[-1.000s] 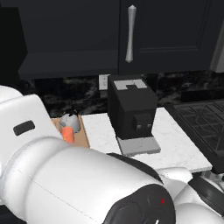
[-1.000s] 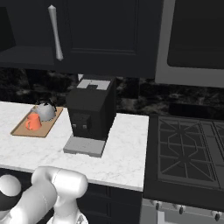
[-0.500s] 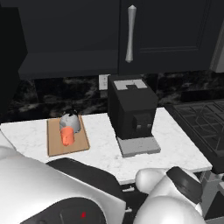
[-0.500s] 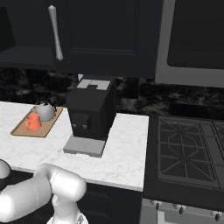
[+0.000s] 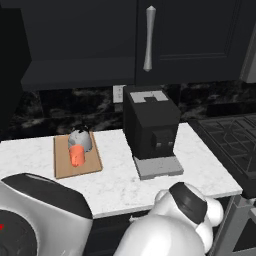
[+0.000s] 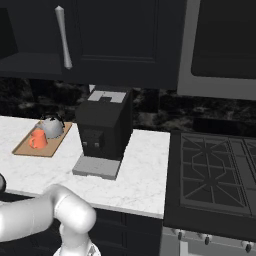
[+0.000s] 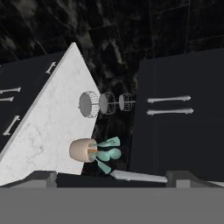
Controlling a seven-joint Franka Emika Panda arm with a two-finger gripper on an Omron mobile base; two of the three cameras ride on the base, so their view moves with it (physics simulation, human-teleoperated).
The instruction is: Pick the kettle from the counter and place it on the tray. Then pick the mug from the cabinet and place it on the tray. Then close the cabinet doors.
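Kettle and mug both sit on the tray. The tray lies flat on the marble table, toward its left end. In the left base view the orange mug stands in front of the silver kettle, touching or nearly touching it. In the right base view the mug shows its handle on the left, with the kettle behind and to its right.

A black coffee machine stands on the table right of the tray, apart from it. A stove adjoins the table on the far right.

Upper cabinet: one door with a long silver bar handle is shut above the coffee machine.

Hand: the hand view looks across a different stretch of kitchen, with a white worktop corner, a whisk and a small pot of utensils. The two finger tips stand spread wide at the bottom edge, with nothing between them.
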